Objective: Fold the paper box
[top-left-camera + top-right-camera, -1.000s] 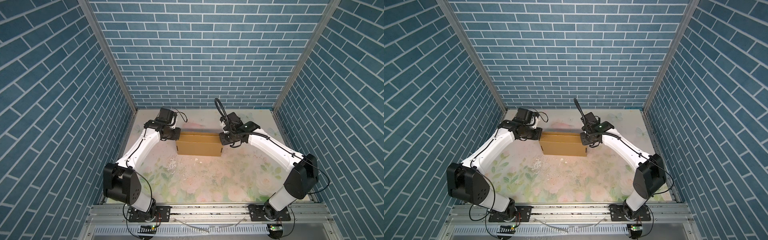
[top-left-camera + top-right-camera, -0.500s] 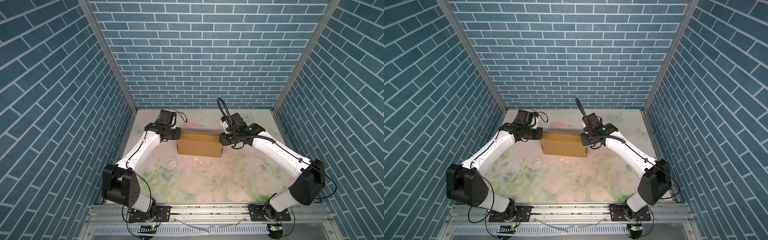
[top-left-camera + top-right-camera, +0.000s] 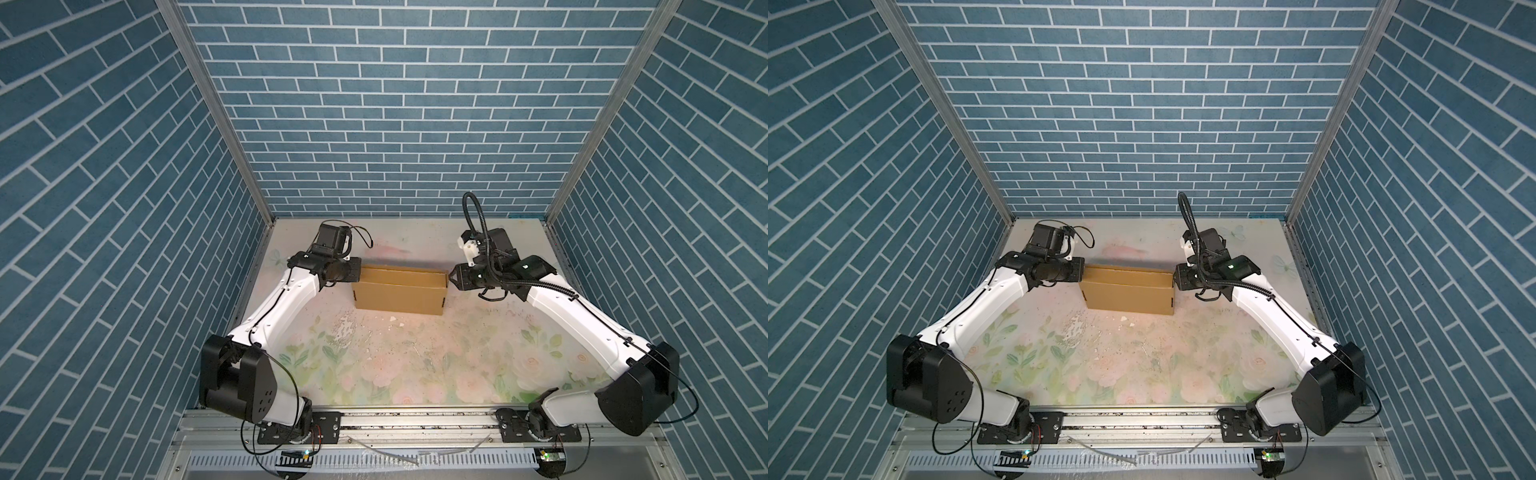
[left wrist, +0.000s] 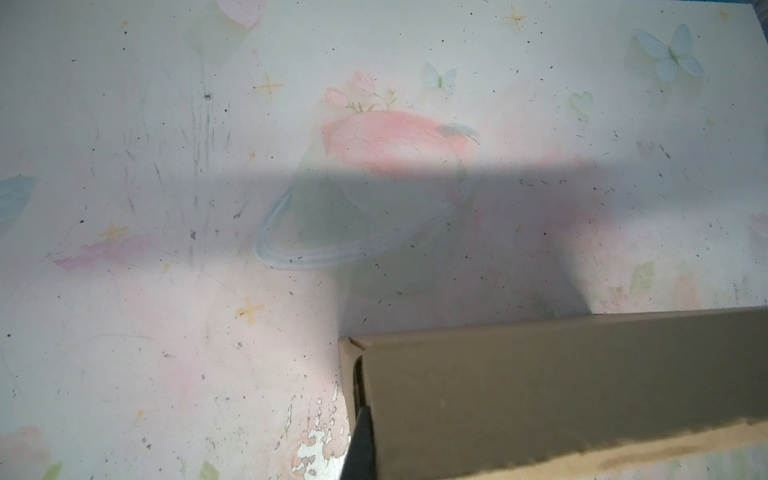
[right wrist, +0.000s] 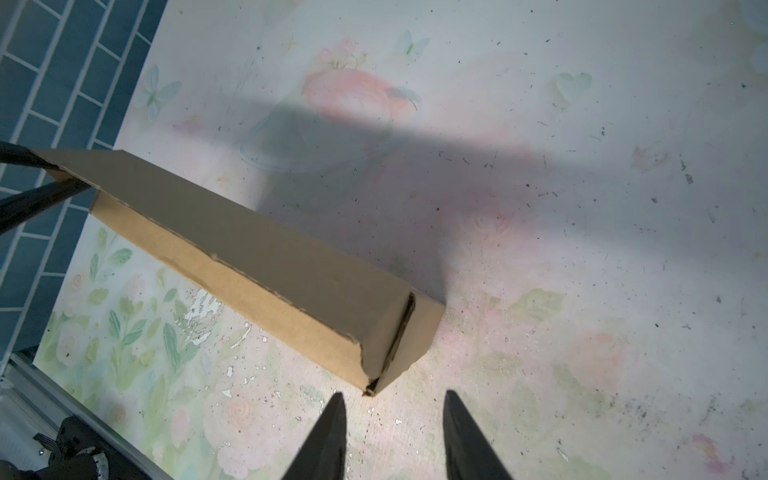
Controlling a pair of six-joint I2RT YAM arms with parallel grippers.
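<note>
**A:** Where did we see the box?

**B:** In both top views the box (image 3: 399, 293) (image 3: 1127, 297) lay just below the middle of the frame. It stood open at the top on the flowered table (image 3: 415, 365), with its long side toward the camera. In the right wrist view it ran from the upper left toward the centre, and a dark slit showed at its near end.

**A:** And the left gripper?

**B:** We found the left gripper (image 3: 358, 272) (image 3: 1082, 274) at the box's left end, clenched. In the right wrist view its two dark fingers (image 5: 25, 205) showed at the upper left of the frame. One sat on each side of the cardboard edge, so it was pinching the box there. In the left wrist view we made out one finger (image 4: 360, 444) against the box's end, at the bottom of the frame.

**A:** The right gripper?

**B:** The right gripper (image 3: 455, 277) (image 3: 1177, 276) sat just right of the box's right end. In its own wrist view (image 5: 392, 399) the jaws stood apart at the bottom centre with bare table between them. The box's corner was just above the fingertips, not touching. We saw nothing held.
</note>
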